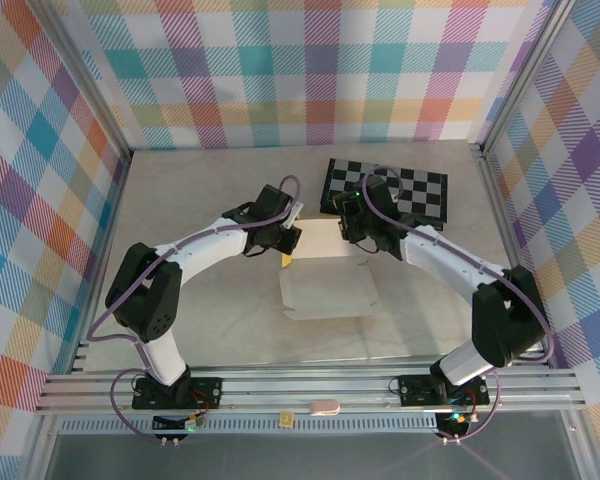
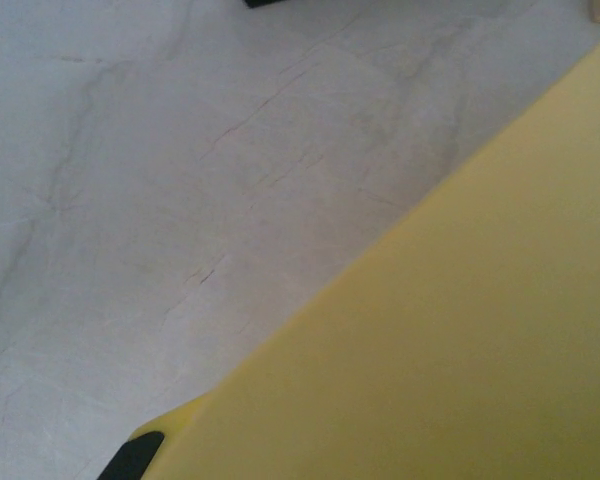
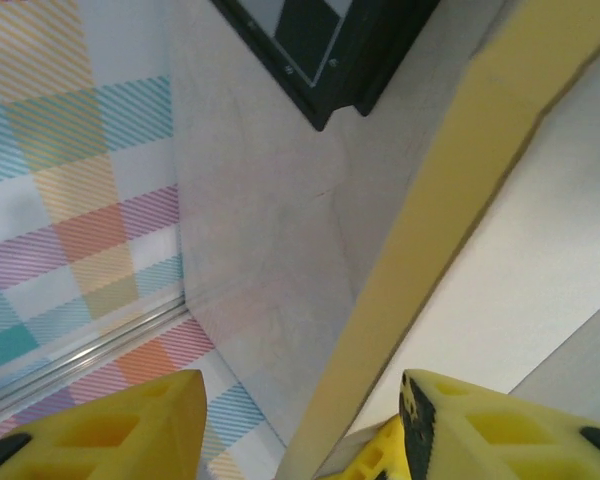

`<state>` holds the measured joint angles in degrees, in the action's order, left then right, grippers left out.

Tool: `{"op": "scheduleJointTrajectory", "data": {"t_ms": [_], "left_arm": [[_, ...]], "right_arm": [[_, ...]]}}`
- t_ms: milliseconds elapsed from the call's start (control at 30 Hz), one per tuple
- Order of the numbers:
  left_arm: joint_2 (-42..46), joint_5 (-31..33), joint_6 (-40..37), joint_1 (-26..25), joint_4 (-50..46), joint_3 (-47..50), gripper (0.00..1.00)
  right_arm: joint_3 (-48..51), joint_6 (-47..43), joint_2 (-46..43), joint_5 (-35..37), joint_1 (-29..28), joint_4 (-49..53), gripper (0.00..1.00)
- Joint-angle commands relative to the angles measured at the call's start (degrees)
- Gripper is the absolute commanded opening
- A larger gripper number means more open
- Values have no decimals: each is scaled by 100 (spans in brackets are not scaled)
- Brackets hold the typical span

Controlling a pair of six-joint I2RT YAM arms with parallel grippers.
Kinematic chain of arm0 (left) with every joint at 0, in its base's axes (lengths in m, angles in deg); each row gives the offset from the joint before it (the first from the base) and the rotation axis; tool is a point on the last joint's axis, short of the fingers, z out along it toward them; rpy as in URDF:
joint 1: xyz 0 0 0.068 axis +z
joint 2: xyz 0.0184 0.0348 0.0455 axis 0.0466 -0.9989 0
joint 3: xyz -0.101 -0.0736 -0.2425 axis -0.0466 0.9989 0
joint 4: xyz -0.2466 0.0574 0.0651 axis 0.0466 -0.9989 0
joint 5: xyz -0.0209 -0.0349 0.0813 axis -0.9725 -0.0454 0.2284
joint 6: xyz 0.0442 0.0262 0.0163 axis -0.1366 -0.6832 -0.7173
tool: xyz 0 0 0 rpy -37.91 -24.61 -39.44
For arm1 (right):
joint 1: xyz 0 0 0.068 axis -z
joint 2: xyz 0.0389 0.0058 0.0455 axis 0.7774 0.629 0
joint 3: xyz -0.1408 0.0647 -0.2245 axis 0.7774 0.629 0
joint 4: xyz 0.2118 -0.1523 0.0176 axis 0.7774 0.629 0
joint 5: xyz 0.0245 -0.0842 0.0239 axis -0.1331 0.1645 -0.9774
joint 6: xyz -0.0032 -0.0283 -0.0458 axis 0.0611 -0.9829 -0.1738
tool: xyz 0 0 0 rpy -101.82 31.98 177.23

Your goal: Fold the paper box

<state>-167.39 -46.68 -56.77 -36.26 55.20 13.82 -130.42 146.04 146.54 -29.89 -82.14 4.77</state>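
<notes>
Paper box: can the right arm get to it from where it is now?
Probably yes. The right gripper sits at the paper box, its yellow fingers open on either side of a raised flap, and nothing looks to be in the way.

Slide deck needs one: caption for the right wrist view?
Right arm's yellow fingers straddle a flap of the mustard-yellow cardboard box; black-and-white checkered board beyond.
</notes>
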Motion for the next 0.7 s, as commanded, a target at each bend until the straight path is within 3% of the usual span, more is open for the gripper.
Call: {"op": "scheduleJointTrajectory", "data": {"t_ms": [0, 267, 433, 567, 667], "left_arm": [[-56, 403, 279, -84, 623, 153, 0], [-212, 774, 480, -180, 950, 350, 0], [-277, 848, 471, -223, 1122, 456, 0], [-287, 993, 503, -228, 1198, 495, 0], [-296, 1151, 597, -223, 1272, 524, 0]], "right_arm": [[100, 411, 204, -51, -29, -599, 50], [293, 626, 456, -34, -103, -1117, 34], [271, 612, 702, -18, -98, -1474, 33], [251, 608, 816, -105, -106, -1599, 21], [403, 634, 824, -10, -99, -1770, 1]]}}
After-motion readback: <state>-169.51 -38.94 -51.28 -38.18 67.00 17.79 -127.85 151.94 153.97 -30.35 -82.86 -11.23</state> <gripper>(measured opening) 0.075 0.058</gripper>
